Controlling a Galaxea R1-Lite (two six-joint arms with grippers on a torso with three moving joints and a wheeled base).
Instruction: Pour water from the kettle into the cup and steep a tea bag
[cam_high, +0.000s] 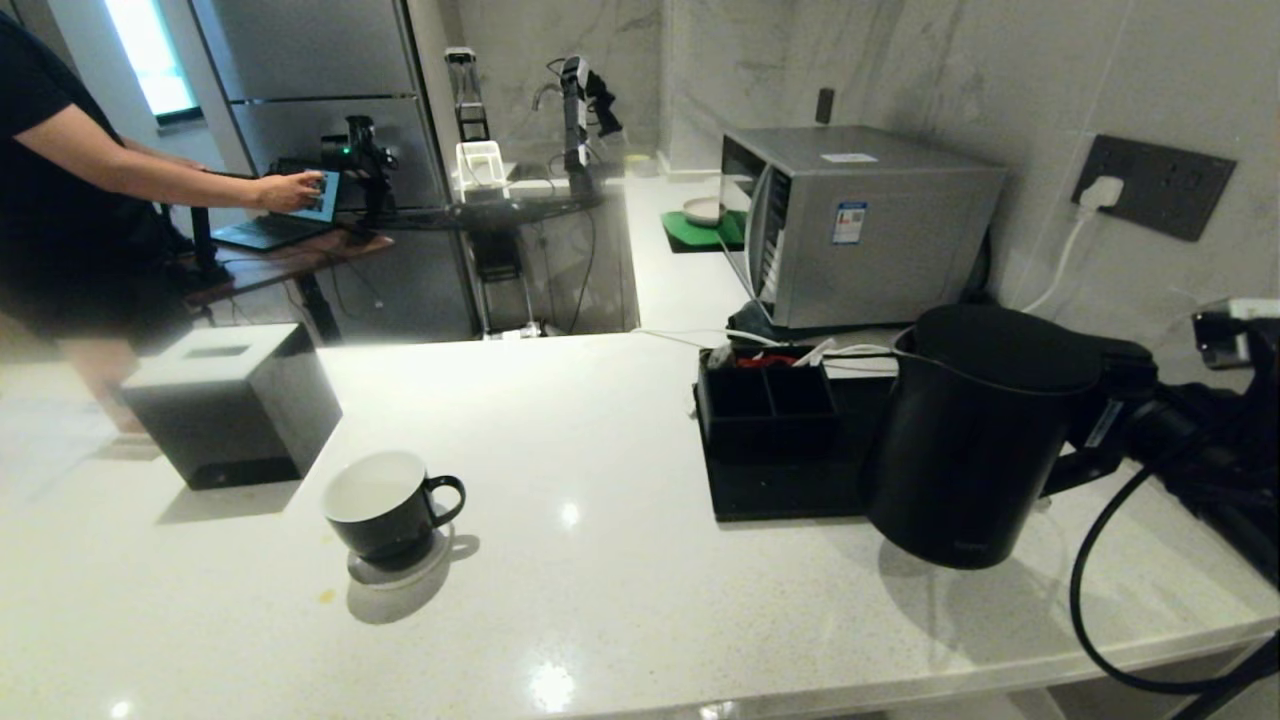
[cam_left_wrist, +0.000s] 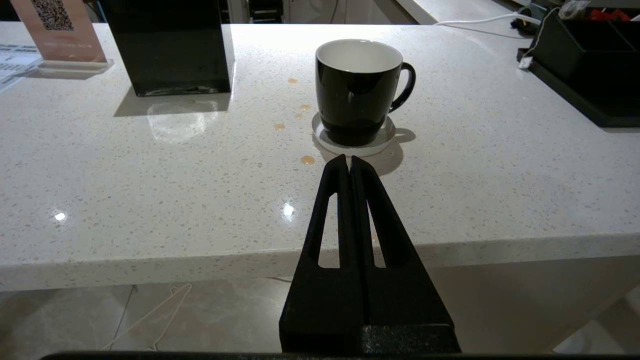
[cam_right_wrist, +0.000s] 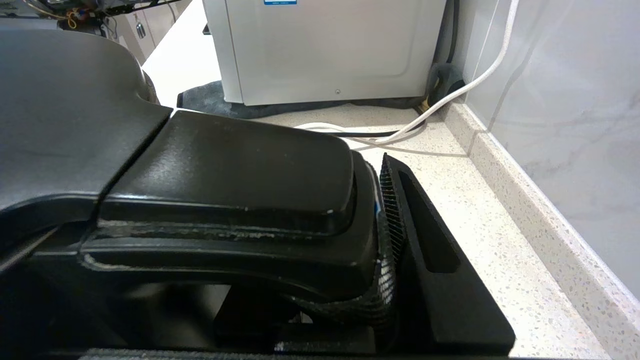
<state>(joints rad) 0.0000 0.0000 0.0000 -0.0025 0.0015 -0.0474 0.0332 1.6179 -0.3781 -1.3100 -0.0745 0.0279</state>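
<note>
The tall black kettle (cam_high: 970, 440) is held upright just above the right of the white counter (cam_high: 600, 560). My right gripper (cam_high: 1118, 428) is shut on its loop handle (cam_right_wrist: 225, 165), and one ribbed finger (cam_right_wrist: 395, 210) presses the handle's side. The black cup (cam_high: 385, 505), white inside, sits on a round coaster (cam_high: 400, 572) at the left. In the left wrist view the cup (cam_left_wrist: 357, 90) stands just beyond my left gripper (cam_left_wrist: 349, 159), which is shut, empty and held in front of the counter's edge. Water and tea bag are out of view.
A black tissue box (cam_high: 235, 400) stands left of the cup. A black compartment tray (cam_high: 770, 430) sits beside the kettle, a microwave (cam_high: 860, 220) behind it. Amber drops (cam_left_wrist: 307, 160) dot the counter near the coaster. A person (cam_high: 60, 200) works at a laptop, back left.
</note>
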